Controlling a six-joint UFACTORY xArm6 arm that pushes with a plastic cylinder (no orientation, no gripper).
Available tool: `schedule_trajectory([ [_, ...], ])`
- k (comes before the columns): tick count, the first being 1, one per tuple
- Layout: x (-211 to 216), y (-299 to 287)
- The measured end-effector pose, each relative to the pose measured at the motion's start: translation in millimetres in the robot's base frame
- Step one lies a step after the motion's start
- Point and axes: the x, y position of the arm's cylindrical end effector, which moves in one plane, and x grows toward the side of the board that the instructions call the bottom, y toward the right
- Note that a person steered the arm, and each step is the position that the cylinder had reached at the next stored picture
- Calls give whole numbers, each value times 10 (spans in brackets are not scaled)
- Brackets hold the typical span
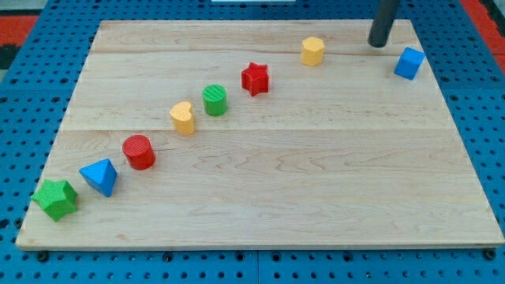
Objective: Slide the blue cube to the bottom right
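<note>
The blue cube [409, 63] sits near the top right corner of the wooden board [316, 189], close to its right edge. My tip [379, 43] stands on the board a short way up and to the left of the cube, apart from it. The rod rises out of the view's top.
A diagonal row of blocks runs from the bottom left to the top: a green star [55, 199], a blue triangular block [100, 176], a red cylinder [139, 151], a yellow block [182, 117], a green cylinder [215, 100], a red star [255, 79], a yellow hexagonal block [312, 50].
</note>
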Motion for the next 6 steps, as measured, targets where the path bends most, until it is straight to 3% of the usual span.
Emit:
schedule_trajectory([
  [1,468,385],
  [3,1846,-79],
  [4,2038,-241],
  [5,1896,-195],
  [6,2058,227],
])
